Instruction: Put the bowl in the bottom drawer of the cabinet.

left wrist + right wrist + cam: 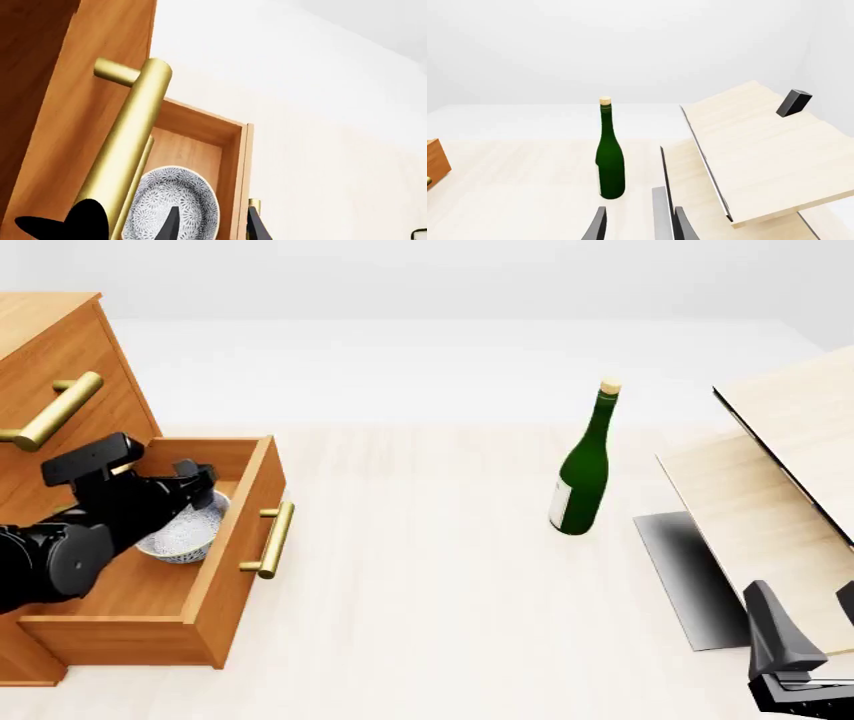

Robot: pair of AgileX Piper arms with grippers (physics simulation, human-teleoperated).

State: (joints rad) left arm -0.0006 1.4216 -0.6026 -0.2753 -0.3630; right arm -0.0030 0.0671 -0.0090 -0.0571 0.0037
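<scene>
Bowl (184, 533) inside open bottom drawer (235, 570) of cabinet (54, 350), tilted, directly ahead of left gripper (200, 485). Fingers parted, straddling rim; grip or release cannot tell. Right gripper (639, 225) far off, open, empty.

The left tool (200, 490) hides part of the bowl (187, 535).
</scene>
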